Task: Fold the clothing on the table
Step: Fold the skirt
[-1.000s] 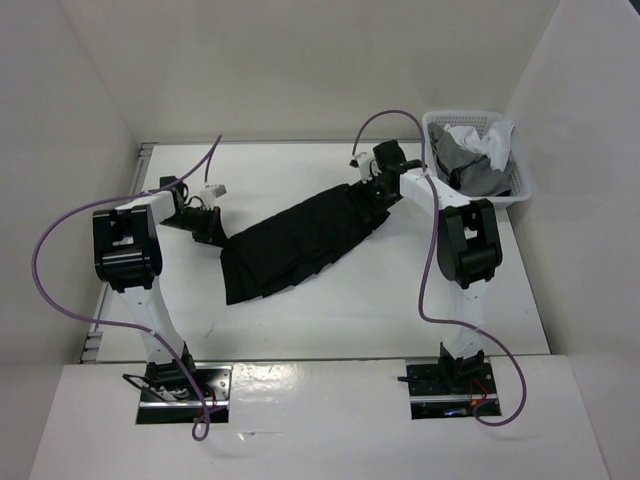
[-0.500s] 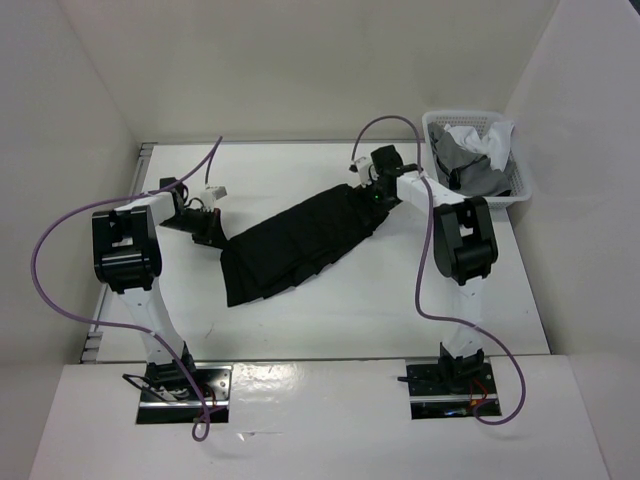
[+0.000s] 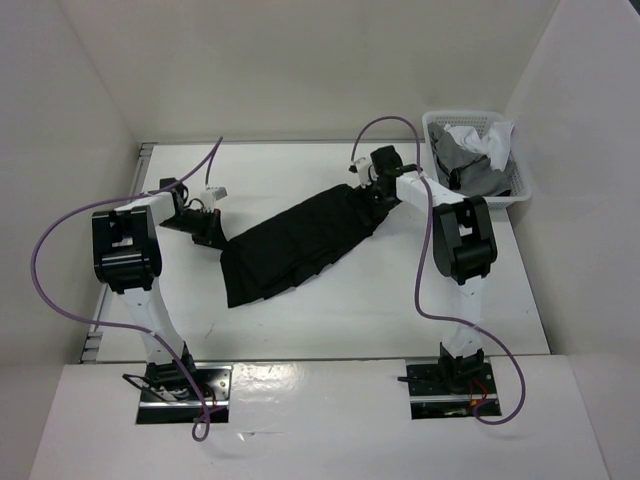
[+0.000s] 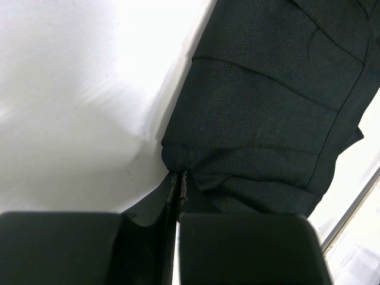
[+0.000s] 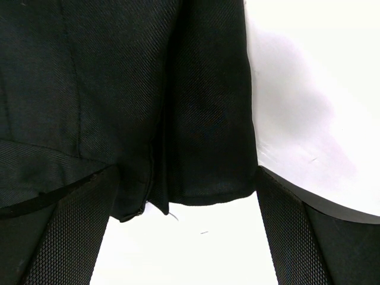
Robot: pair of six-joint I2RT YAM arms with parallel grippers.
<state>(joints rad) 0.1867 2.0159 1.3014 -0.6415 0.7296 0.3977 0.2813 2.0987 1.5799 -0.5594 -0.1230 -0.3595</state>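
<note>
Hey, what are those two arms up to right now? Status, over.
Left gripper shut on skirt corner. Right gripper open, astride its far end. Skirt stretched between them on table. Basket stands apart.

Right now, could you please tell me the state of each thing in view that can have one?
Skirt: lying stretched out diagonally on the table.
Left gripper: shut, pinching a corner of the skirt.
Right gripper: open, one finger on either side of the skirt's other end.
Basket: upright, holding crumpled grey and white clothes.
</note>
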